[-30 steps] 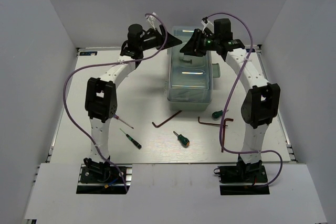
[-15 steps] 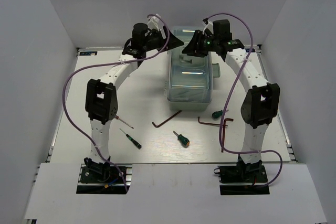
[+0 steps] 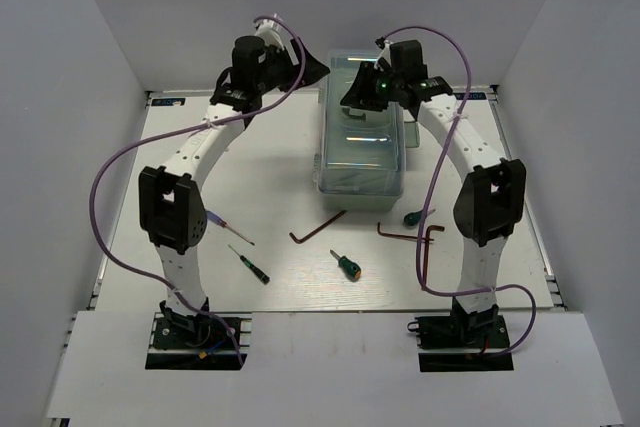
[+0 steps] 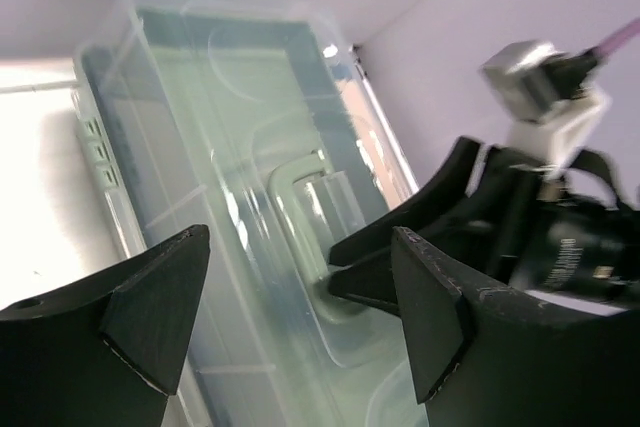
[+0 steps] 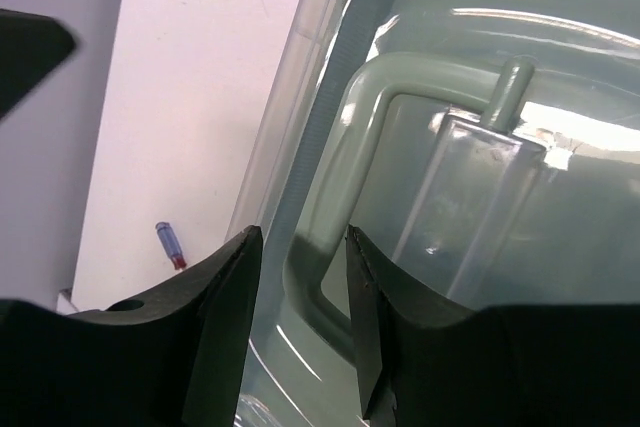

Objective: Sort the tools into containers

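Note:
The pale green toolbox (image 3: pixel 362 152) with its clear lid down stands at the back middle. My right gripper (image 3: pixel 350 99) is over the lid, jaws open and straddling a corner of the lid's pale green handle (image 5: pixel 345 182), which sits between the fingertips (image 5: pixel 305 242). My left gripper (image 3: pixel 318 68) is open and empty, hovering above the box's back left edge (image 4: pixel 300 247). On the table lie three hex keys (image 3: pixel 318 226) (image 3: pixel 405 234), two green-handled screwdrivers (image 3: pixel 346 264) (image 3: pixel 412 216), a dark-handled screwdriver (image 3: pixel 250 265) and a thin screwdriver (image 3: pixel 232 230).
White walls close in the table on three sides. The tools lie scattered in front of the box between the two arms. A blue screwdriver handle (image 5: pixel 168 244) shows on the table left of the box.
My left arm has swung left and back, drawing its gripper a little away from the box. My right gripper has dropped slightly onto the handle's corner.

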Robot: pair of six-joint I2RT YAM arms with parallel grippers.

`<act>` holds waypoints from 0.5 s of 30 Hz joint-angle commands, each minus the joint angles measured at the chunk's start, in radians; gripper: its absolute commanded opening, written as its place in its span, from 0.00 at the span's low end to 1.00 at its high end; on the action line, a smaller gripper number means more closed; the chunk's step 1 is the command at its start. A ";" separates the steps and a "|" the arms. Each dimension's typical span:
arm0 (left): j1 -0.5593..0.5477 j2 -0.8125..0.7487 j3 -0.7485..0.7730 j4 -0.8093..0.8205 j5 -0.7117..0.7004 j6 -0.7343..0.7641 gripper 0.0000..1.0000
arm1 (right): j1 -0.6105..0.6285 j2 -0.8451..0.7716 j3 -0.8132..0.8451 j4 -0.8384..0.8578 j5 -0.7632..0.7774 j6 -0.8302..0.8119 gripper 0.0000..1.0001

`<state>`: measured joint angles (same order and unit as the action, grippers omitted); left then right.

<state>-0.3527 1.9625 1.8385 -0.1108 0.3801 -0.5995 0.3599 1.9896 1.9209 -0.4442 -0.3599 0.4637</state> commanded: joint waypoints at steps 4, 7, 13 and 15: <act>-0.002 -0.178 -0.077 -0.023 -0.084 0.087 0.83 | 0.057 0.017 0.047 -0.057 0.212 -0.037 0.45; 0.007 -0.212 -0.117 -0.013 -0.084 0.087 0.83 | 0.077 0.035 0.070 -0.085 0.265 -0.043 0.45; 0.008 -0.186 -0.122 0.042 -0.015 0.075 0.85 | 0.077 0.057 0.058 -0.096 0.182 0.011 0.45; 0.008 -0.148 -0.090 0.051 0.025 0.050 0.85 | 0.071 0.054 0.043 -0.073 0.091 0.033 0.45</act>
<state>-0.3489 1.8019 1.7229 -0.0895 0.3485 -0.5354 0.4316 2.0064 1.9694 -0.4980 -0.1688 0.4541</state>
